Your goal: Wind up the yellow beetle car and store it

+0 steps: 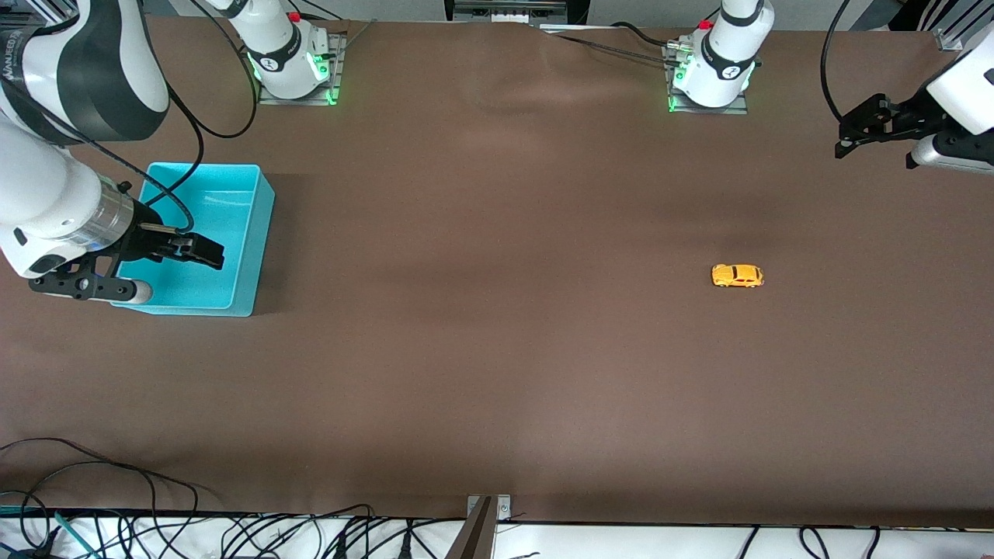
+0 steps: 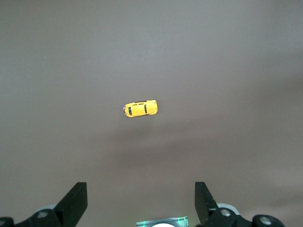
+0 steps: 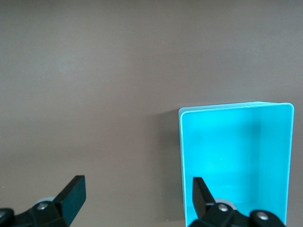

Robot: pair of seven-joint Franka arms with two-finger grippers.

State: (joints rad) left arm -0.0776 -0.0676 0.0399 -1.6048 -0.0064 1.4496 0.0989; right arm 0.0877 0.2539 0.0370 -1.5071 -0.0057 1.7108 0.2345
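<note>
- the left gripper hangs in the air over the desk at the left arm's end, its fingers spread apart with nothing between them.
- its wrist view looks down on the yellow beetle car, which sits well apart from those fingers.
- the right gripper is over the turquoise bin at the right arm's end, fingers likewise apart and empty; this arm appears to be waiting.
- the yellow beetle car rests on its wheels on the bare desk toward the left arm's end, nearer to the front camera than the left arm's base, touched by nothing.
- the turquoise bin looks empty inside, and lies well apart from the car.
- judged from this, the task has barely begun: the car is neither grasped nor wound, and storing it in the bin is all still to do.
</note>
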